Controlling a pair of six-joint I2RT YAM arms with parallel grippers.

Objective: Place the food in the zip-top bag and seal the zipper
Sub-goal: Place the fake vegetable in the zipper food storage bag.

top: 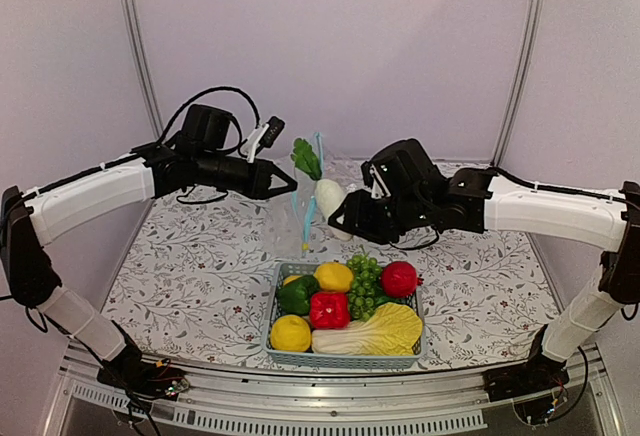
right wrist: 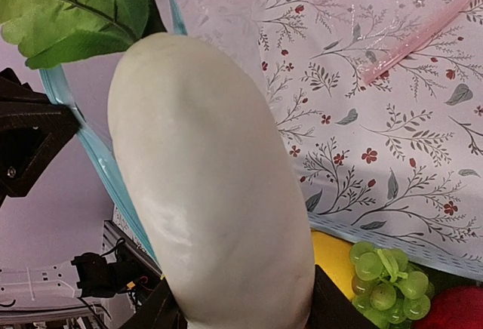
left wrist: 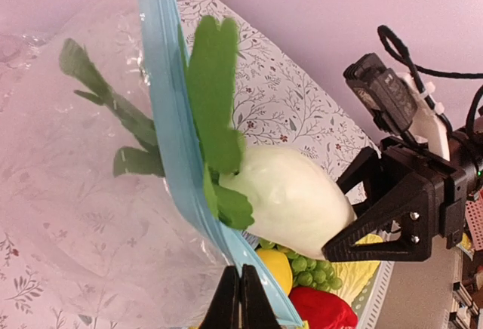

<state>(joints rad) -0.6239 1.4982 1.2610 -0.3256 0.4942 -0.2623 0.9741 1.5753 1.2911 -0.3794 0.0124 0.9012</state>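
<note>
My right gripper [left wrist: 338,220] is clamped around the blunt end of the smooth white toy radish [right wrist: 211,193], with the jaws partway apart on its girth. From those fingers the radish's long axis runs toward my left side, tilted upward, and ends in its flat green leaves [left wrist: 213,95]. The leaves cross the thin teal-blue zipper strip [left wrist: 167,118] of the large clear crinkly plastic bag [left wrist: 68,193], and some show through the plastic. The white body lies on my right gripper's side of the strip, outside the mouth. My left gripper [left wrist: 240,300] is pinched shut on that strip lower down, holding the mouth up above the flowered tablecloth [top: 480,276]. I judge the push must follow the radish's axis, leaf end first, through the mouth. The other food sits in the light-blue slatted basket [top: 345,360], nearer my bases.
</note>
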